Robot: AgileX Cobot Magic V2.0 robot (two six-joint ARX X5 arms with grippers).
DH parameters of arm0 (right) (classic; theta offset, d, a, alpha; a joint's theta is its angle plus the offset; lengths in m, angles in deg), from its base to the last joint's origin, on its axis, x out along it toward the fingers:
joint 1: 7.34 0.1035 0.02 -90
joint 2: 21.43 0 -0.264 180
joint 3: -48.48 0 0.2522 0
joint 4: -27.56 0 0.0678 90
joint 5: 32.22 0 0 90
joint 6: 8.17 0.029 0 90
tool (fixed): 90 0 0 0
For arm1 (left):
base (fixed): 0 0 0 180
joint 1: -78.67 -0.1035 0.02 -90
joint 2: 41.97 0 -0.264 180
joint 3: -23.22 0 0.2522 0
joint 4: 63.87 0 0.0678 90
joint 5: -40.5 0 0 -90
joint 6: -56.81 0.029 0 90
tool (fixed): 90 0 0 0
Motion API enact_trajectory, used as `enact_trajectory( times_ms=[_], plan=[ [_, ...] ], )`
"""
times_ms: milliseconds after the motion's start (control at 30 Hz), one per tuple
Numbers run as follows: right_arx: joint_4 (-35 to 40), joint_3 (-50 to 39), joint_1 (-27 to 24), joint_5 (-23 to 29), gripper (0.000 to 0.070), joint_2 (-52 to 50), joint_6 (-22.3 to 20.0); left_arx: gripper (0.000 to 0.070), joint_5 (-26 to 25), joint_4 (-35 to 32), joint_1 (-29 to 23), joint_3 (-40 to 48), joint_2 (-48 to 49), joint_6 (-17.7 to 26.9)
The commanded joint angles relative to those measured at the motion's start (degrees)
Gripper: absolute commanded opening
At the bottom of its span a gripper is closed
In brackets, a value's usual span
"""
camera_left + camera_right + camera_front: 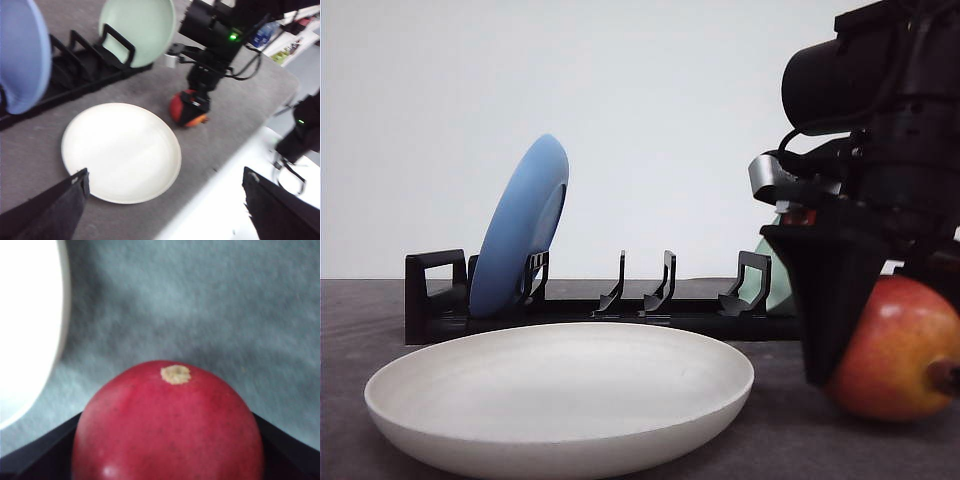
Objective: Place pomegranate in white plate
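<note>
Right gripper (880, 350) jaws clamped around the round red-and-yellow pomegranate (900, 350), held just above the grey table (780, 420) at three o'clock of the wide matte white plate (560, 400). Risk: the smooth, round fruit could slip loose during lifting. Left gripper (165, 210) jaws apart.

- pomegranate (900, 350): red fading to yellow-orange (one pale tan spot on the skin)
- white plate (560, 400): matte cream
- blue plate (520, 225): light blue
- green plate (137, 30): pale mint
- rack (590, 300): black
- table (240, 115): grey
</note>
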Motion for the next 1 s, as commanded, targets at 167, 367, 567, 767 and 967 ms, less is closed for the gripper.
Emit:
enact_trajectory(
  times_ms=[167, 367, 567, 767, 967],
  plan=[
    [-3.9, 10.4, 3.8, 0.0, 0.0437, 1.0, 0.6, 0.0593, 1.5, -1.1, 0.9, -0.7, -0.2, -0.2],
    [-3.6, 19.1, 10.3, 0.0, 0.0437, 5.4, 1.1, 0.0593, 1.5, -2.3, 0.8, -0.7, -0.2, -0.2],
    [-2.4, 25.1, 16.4, 0.0, 0.0437, 14.1, 0.5, 0.0592, 1.9, -2.1, 0.9, -0.7, -0.2, -0.2],
    [0.9, 25.7, 19.6, -0.2, 0.0438, 20.6, 0.2, 0.0592, 3.2, -2.1, 0.8, -0.7, -0.2, -0.5],
    [2.3, 25.7, 20.7, -0.1, 0.0446, 22.4, -0.5, 0.0592, 3.4, -2.1, 0.8, -0.7, -0.2, -1.4]
  ],
)
